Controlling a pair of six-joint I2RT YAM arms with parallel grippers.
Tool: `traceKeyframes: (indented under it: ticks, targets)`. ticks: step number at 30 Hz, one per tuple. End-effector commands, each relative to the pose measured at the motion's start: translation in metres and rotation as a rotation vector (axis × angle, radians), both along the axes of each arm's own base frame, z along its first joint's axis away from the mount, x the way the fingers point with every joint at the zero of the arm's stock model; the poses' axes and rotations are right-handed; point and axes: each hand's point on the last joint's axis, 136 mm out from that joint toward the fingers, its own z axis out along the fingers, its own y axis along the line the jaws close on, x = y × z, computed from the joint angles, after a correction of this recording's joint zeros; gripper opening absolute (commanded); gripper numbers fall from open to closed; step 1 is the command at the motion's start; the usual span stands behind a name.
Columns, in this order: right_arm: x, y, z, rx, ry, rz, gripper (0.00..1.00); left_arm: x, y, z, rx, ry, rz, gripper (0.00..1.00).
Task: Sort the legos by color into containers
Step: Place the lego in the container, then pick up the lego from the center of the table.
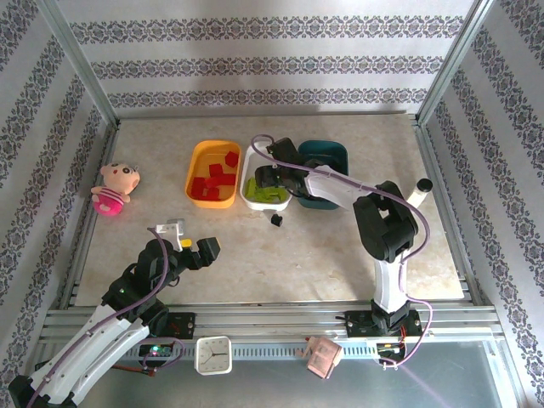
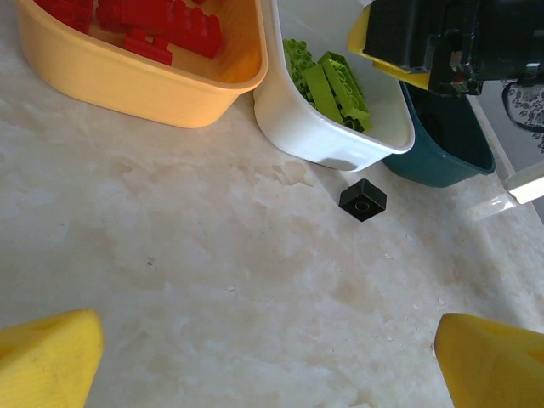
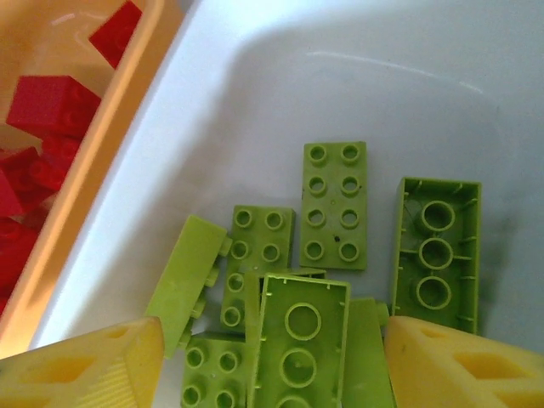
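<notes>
We're right over the glossy white tray with the right gripper, its ridged yellow fingers spread apart and holding nothing. Beneath it lies a heap of lime bricks, some studs up, some hollow side up; one upturned brick sits between the fingertips, clear of both. Red bricks fill the smooth orange tray alongside. A lone black brick rests on the mottled table just beside the white tray, well ahead of the left gripper, wide open and empty.
</notes>
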Motion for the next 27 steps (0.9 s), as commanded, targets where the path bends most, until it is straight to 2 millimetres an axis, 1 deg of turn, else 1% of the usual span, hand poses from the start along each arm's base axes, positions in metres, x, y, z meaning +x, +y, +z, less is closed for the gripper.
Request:
traceKeyframes:
  ticks: [1, 4, 7, 10, 13, 16, 20, 23, 27]
  targets:
    - [-0.007, -0.004, 0.062, 0.064, -0.102, 0.016, 0.70, -0.003, -0.001, 0.006, -0.020, 0.002, -0.005, 1.00]
    - [-0.026, -0.007, 0.078, 0.072, -0.132, 0.046, 0.72, -0.002, -0.001, 0.008, -0.019, -0.004, -0.002, 1.00]
    - [-0.051, -0.011, 0.086, 0.068, -0.150, 0.079, 0.73, -0.002, -0.001, 0.011, -0.020, -0.010, -0.001, 1.00]
    - [-0.078, -0.016, 0.090, 0.066, -0.168, 0.108, 0.73, -0.001, -0.001, 0.013, -0.022, -0.015, -0.001, 1.00]
    - [-0.107, -0.021, 0.084, 0.063, -0.166, 0.141, 0.74, -0.001, -0.001, 0.014, -0.023, -0.020, -0.003, 1.00]
    - [-0.134, -0.023, 0.076, 0.069, -0.164, 0.183, 0.74, 0.000, -0.002, 0.014, -0.027, -0.021, -0.003, 1.00]
    - [-0.162, -0.028, 0.049, 0.074, -0.139, 0.217, 0.75, -0.001, -0.004, 0.012, -0.037, -0.018, -0.008, 1.00]
    - [-0.170, -0.030, 0.024, 0.072, -0.106, 0.218, 0.75, 0.000, -0.004, 0.007, -0.046, -0.010, -0.004, 1.00]
    - [-0.168, -0.025, -0.008, 0.037, -0.049, 0.227, 0.74, 0.001, -0.005, 0.005, -0.061, -0.007, 0.001, 1.00]
